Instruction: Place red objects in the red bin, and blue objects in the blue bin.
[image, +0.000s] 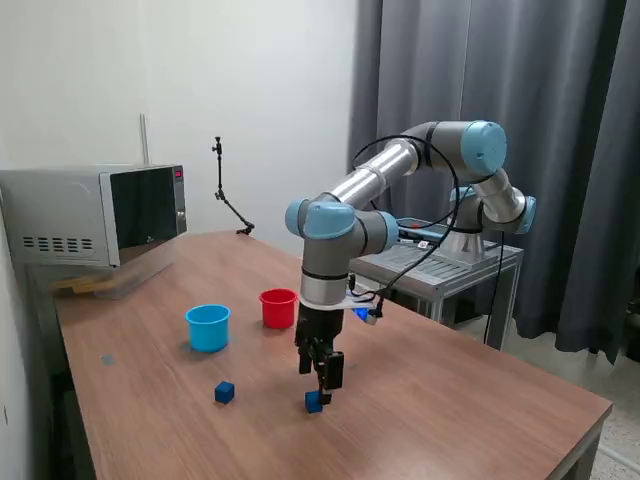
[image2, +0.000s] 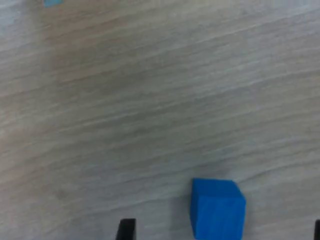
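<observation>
My gripper (image: 322, 380) hangs open just above a dark blue cube (image: 314, 402) near the table's front. In the wrist view that cube (image2: 217, 210) lies on the wood between my two widely spread fingertips (image2: 126, 229), untouched. A second dark blue cube (image: 224, 392) sits further toward the exterior view's left. The blue bin (image: 208, 327), a light blue cup, and the red bin (image: 278, 308), a red cup, stand side by side behind the gripper. No red objects are in view; the insides of the cups are hidden.
A microwave (image: 95, 215) sits at the back on the exterior view's left, and a thin black stand (image: 222, 185) rises at the table's far edge. The arm's base is mounted on a metal cart (image: 440, 262) beside the wooden table (image: 450, 400).
</observation>
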